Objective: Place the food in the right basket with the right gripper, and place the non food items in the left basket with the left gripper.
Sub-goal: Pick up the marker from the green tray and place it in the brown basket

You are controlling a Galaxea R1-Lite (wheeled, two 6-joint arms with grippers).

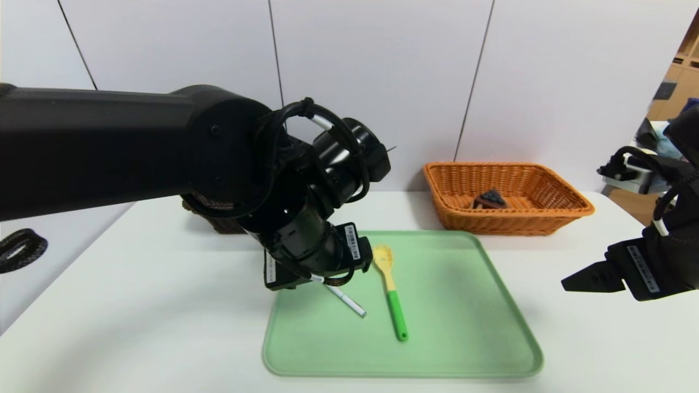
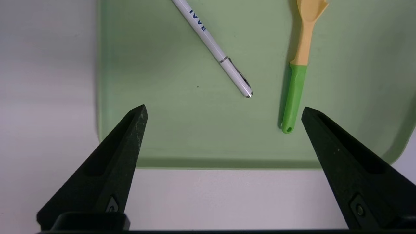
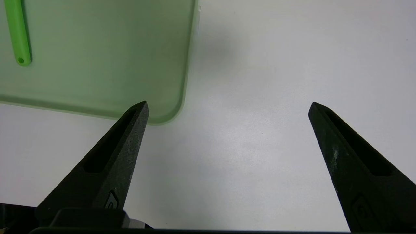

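"Reading the lettering first: what can be made out?"

"On the pen (image 2: 213,45), dark blue capitals are printed, seemingly 'IVVE'. White barcode labels are carried by both grippers, their print too small to be read."

"And how are the arms posed?"

"The left arm (image 1: 229,147) is stretched in from the left and bent down at the wrist, so that the left gripper (image 2: 225,106) is held above the tray (image 1: 448,311), near the pen and the spatula (image 1: 391,286). Its fingers are spread wide. The right gripper (image 3: 229,102) is held over the table (image 3: 247,156), just off the tray's right side, its fingers also spread wide."

"How are the non-food things placed?"

"Both are laid on the tray. The pen is slanted, white, with a silver band, a silver end and a black clip. To its right the spatula is laid nearly lengthwise; its slotted head is yellow, its handle bright green and pierced by a hole at the end."

"The cake (image 1: 490,199)?"

"It is contained in the orange basket (image 1: 513,215), beyond the tray. A lumpy dark top can be seen over brown and cream sides. The dark basket (image 1: 226,225) is partly hidden by the left arm."
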